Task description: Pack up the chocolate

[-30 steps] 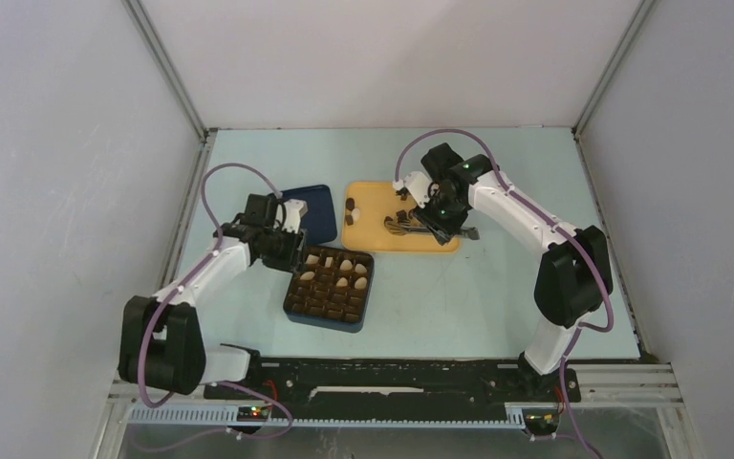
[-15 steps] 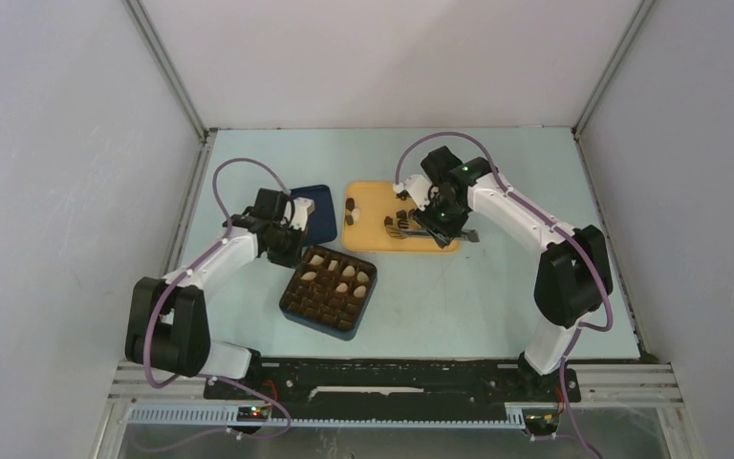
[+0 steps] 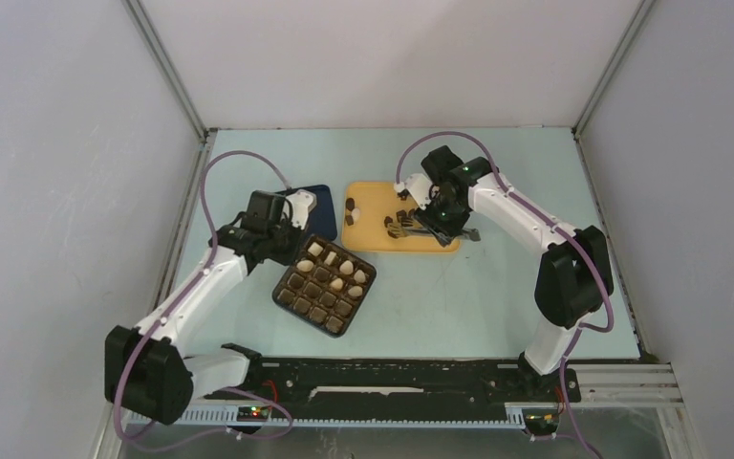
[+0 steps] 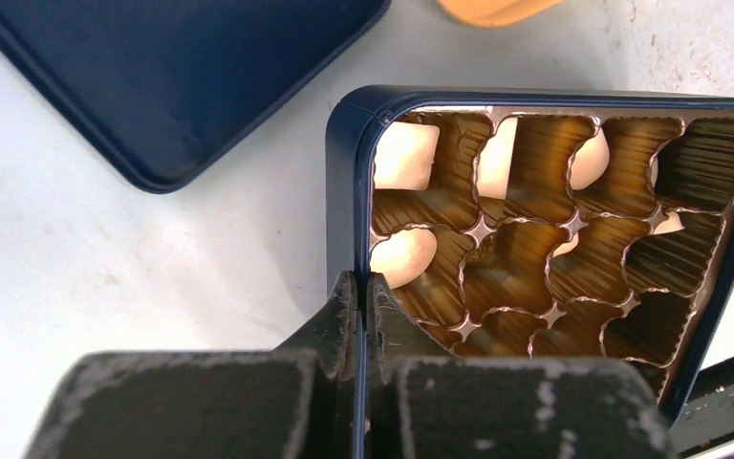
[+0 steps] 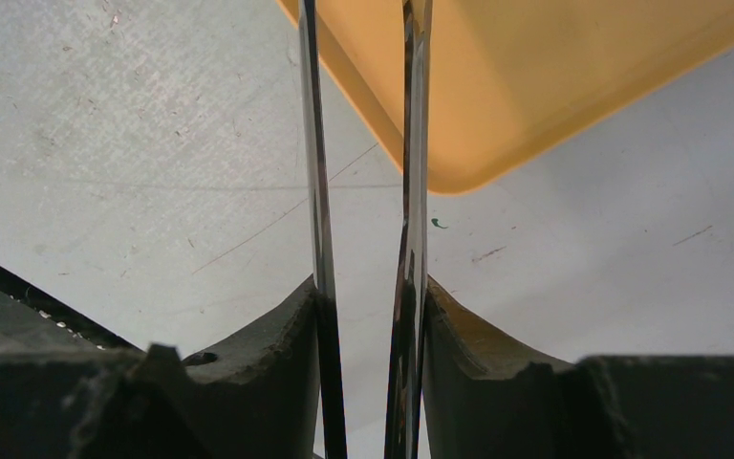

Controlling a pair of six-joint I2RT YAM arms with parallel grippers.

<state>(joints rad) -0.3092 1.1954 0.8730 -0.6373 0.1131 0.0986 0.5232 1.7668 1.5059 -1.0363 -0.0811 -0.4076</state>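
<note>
We are midway through packing. The left gripper [image 4: 356, 287] is clamped tight on the near wall of the dark blue box [image 3: 325, 284], with one finger outside the wall and one inside against the brown insert [image 4: 535, 239]. The chocolate [image 4: 404, 155] is in two places. Cream-white pieces fill cells along the box's far rows, and a few pieces lie loose on the orange tray [image 3: 377, 201]. In the top view the box sits at about 7 o'clock from the tray, and the box's lid [image 3: 323, 206] lies at 9 o'clock from it.

The right gripper [image 5: 368, 296] hangs over the tray's 4 o'clock corner. It is closed on a pair of thin metal tongs [image 5: 415, 143], whose blades stand a little apart. The blade tips run out of its wrist view, so we cannot tell whether they hold a piece.

We judge the step in hand to be a fetch — the left arm steadying the box while the right goes for another piece. Next we would pinch one small piece without crushing it, carry it toward 7 o'clock, and drop it into an empty cell. Several near cells look vacant.
</note>
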